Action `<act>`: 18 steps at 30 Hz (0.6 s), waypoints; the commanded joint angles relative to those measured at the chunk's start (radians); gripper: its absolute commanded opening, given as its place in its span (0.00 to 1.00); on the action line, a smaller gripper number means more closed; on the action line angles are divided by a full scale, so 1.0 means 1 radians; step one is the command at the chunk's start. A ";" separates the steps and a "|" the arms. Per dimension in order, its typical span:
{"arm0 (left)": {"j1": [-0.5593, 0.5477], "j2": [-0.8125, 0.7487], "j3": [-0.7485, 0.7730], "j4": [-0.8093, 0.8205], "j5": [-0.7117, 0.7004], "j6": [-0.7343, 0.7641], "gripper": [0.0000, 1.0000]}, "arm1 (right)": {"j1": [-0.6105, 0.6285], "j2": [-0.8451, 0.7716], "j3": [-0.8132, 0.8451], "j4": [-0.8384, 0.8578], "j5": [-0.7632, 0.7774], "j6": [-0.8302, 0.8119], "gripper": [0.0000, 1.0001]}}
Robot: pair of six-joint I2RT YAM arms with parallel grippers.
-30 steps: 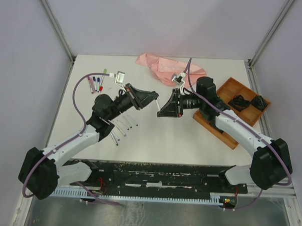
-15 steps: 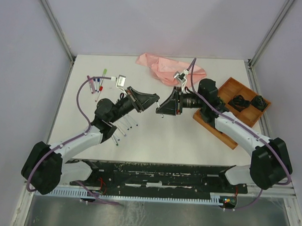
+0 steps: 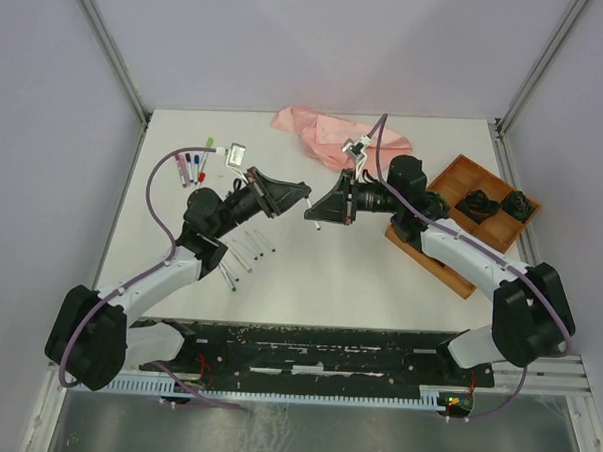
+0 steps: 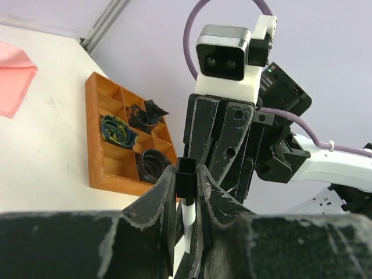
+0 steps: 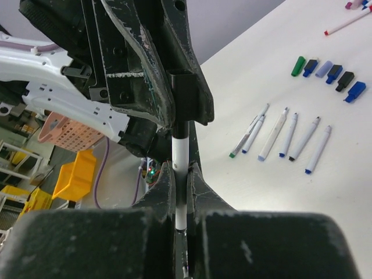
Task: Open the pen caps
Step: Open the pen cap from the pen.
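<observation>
Left end effector (image 3: 304, 196) and right end effector (image 3: 313, 213) face tip-to-tip — both clamped.

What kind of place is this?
Probably a robotics lab cell: a white table framed by aluminium posts, left arm and right arm bolted on, and yellow bins beyond.

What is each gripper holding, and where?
Left gripper pinches the black plastic pen cap; right gripper clamps the thin white barrel just below it.
</observation>
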 commanded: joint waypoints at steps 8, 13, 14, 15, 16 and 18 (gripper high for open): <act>0.192 0.017 0.146 0.188 -0.257 -0.017 0.03 | 0.054 0.148 0.039 -0.037 -0.061 0.064 0.00; 0.199 0.000 0.092 0.112 -0.273 0.003 0.03 | 0.054 0.143 0.107 -0.250 -0.049 -0.113 0.00; 0.200 -0.007 0.066 0.081 -0.285 0.010 0.03 | 0.054 0.135 0.129 -0.323 -0.038 -0.175 0.00; 0.201 -0.014 0.041 0.047 -0.298 0.018 0.03 | 0.055 0.128 0.151 -0.396 -0.023 -0.235 0.00; 0.201 -0.018 0.017 0.011 -0.313 0.027 0.03 | 0.054 0.122 0.167 -0.453 -0.007 -0.286 0.00; 0.202 -0.016 -0.019 -0.093 -0.347 0.043 0.03 | 0.055 0.113 0.196 -0.543 0.023 -0.359 0.00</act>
